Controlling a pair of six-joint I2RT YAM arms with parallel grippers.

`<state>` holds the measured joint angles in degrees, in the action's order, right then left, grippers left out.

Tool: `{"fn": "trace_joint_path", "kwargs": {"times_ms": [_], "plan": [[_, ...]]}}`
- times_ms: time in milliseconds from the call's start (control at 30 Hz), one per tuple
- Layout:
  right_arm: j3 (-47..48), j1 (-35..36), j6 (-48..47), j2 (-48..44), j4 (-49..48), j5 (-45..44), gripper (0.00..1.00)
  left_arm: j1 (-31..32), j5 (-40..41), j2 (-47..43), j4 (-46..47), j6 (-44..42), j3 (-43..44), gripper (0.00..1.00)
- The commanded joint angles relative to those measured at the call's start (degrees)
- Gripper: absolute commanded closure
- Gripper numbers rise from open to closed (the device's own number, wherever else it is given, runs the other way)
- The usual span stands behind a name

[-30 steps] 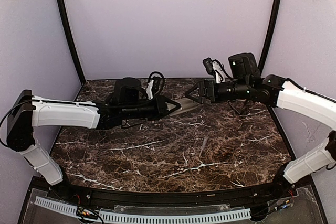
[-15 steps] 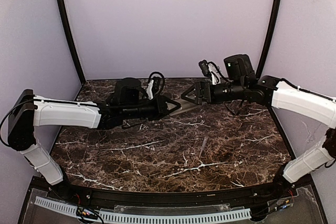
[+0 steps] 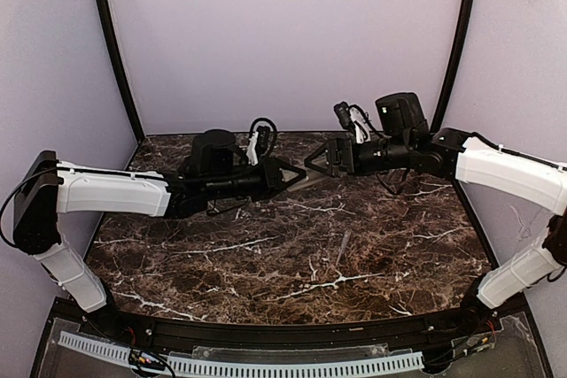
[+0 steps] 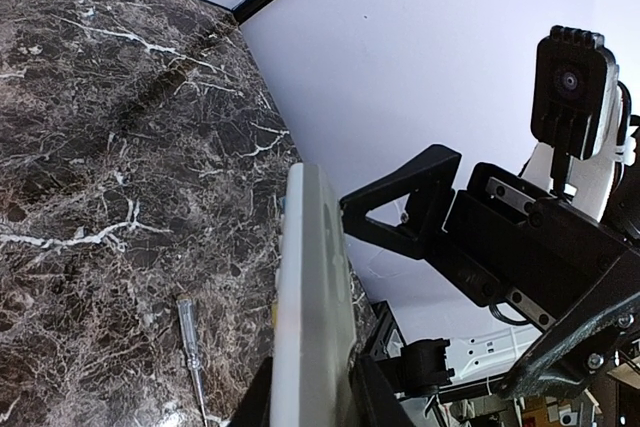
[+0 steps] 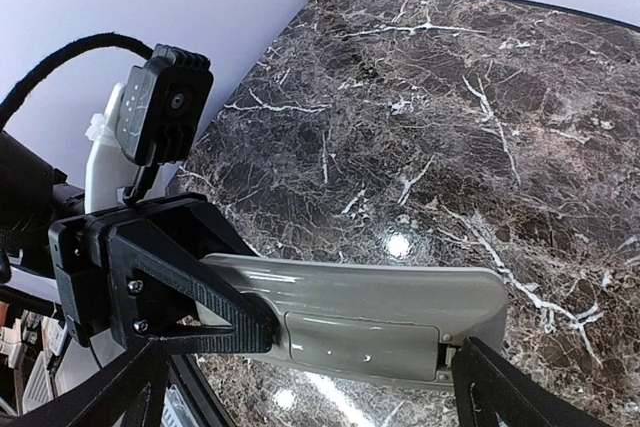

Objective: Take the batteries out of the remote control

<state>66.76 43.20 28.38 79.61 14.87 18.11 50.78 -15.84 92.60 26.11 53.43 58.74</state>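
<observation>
L gripper [image 3: 287, 175] is clamping remote control [image 5: 400, 299] by one end, mid-air above table [image 3: 266, 263]; R gripper [image 3: 316, 162] is standing wide open just beside its free end; any shove there risks remote pivoting, slipping from L's narrow hold

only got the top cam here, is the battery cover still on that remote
observer: Yes. The right wrist view shows the remote control with its grey back toward that camera and the cover seated shut.
operator: left holding it ok
observer: The left wrist view shows the left gripper clamped on one end, with the remote edge-on.
operator: and right
observer: The right gripper is wide open at the free end, not closed on it.
</observation>
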Motion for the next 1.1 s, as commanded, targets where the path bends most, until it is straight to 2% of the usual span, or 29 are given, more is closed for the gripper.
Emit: {"fn": "trace_joint_path", "kwargs": {"times_ms": [0, 333, 800, 1067], "plan": [[-0.4, 0.5, 0.4, 0.3, -2.1, 0.2, 0.02, 0.2, -2.6, -1.0, 5.9, 0.5, -0.7, 1.0], [-0.6, 0.6, 1.2, 1.5, -2.9, 0.7, 0.02, 0.2, -4.2, -1.7, 11.2, 1.2, -2.3, 1.0], [-1.6, 0.6, 3.6, 2.0, -6.2, 5.5, 0.02, 0.2, -5.0, -3.2, 13.9, 0.2, -4.0, 1.0], [-0.5, 0.6, 1.2, -0.2, -1.8, 0.2, 0.02, 0.2, -3.5, -3.9, 12.7, 0.2, -4.8, 1.0]]}}
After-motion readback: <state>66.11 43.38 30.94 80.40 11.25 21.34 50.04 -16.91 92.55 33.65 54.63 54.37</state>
